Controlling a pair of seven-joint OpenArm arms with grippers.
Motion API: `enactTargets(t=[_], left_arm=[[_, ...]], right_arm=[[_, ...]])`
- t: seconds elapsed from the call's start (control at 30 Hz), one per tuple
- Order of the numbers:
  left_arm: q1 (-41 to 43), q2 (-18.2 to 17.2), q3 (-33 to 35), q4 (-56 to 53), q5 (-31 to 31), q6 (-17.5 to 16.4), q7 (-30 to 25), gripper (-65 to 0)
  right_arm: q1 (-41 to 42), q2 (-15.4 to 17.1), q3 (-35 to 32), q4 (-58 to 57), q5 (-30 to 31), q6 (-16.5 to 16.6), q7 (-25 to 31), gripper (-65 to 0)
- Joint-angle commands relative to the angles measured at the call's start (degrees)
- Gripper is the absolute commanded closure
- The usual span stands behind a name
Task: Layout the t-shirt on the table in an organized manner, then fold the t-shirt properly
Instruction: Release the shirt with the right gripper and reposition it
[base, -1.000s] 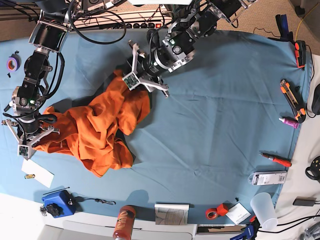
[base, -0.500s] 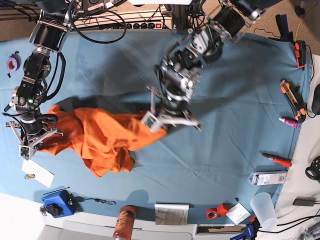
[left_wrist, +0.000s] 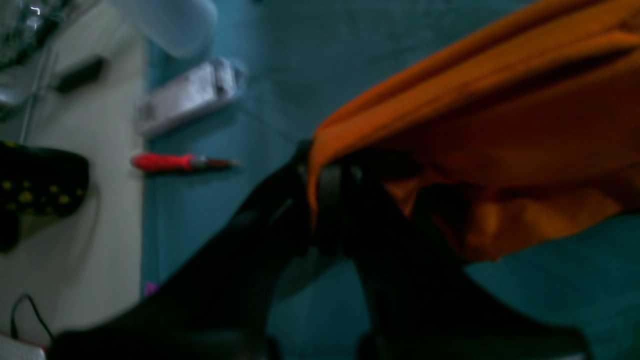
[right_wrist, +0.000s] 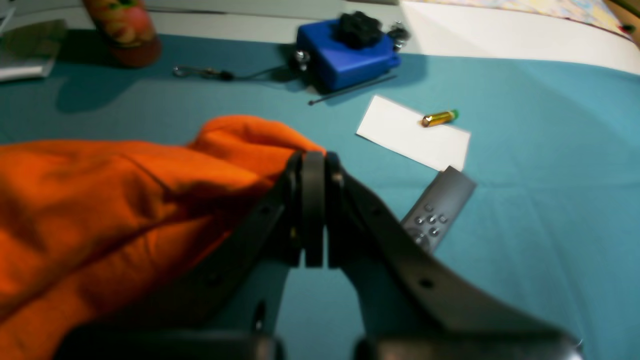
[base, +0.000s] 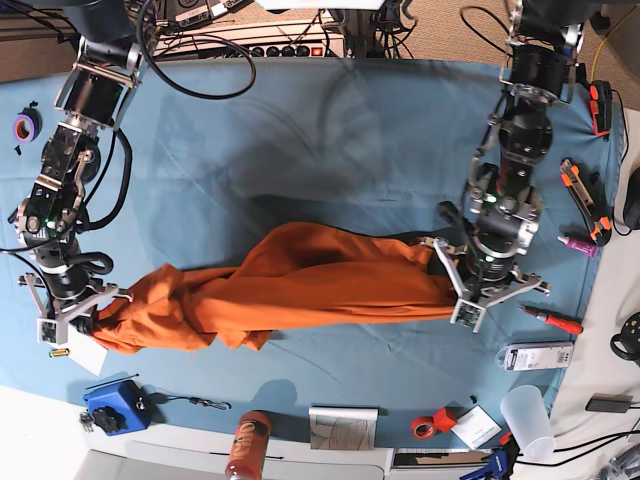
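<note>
I see two arms built from black cylindrical joint housings linked by dark brackets, with loose black cables looping along the upper links. A small green indicator light shows on a lower joint of each arm. The left gripper and right gripper each carry a silver-grey crossbar with a small square camera module at one end. Both sets of fingers are matt black, flat and tapering, with small round screw holes along their sides. A grey remote control with small round buttons lies on the table beyond the right fingers.
</note>
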Motion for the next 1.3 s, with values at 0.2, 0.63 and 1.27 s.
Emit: enactTargets(t=[0.2, 0.63, 1.27], left_arm=[[0.5, -1.7, -1.1, 4.5, -2.8, -0.2, 4.8, 0.0], [18.7, -1.7, -1.1, 19.4, -2.3, -1.8, 2.2, 0.0], [20.5, -1.7, -1.1, 19.4, -2.3, -1.8, 1.3, 0.0]], right_arm=[[1.1, 0.6, 0.3, 0.3, 0.3, 0.1, -6.8, 0.0], [1.1, 0.9, 0.4, 0.4, 5.4, 5.9, -28.2, 0.0], [2.5, 0.5, -1.7, 12.6, 21.3, 11.5, -26.8, -22.4]])
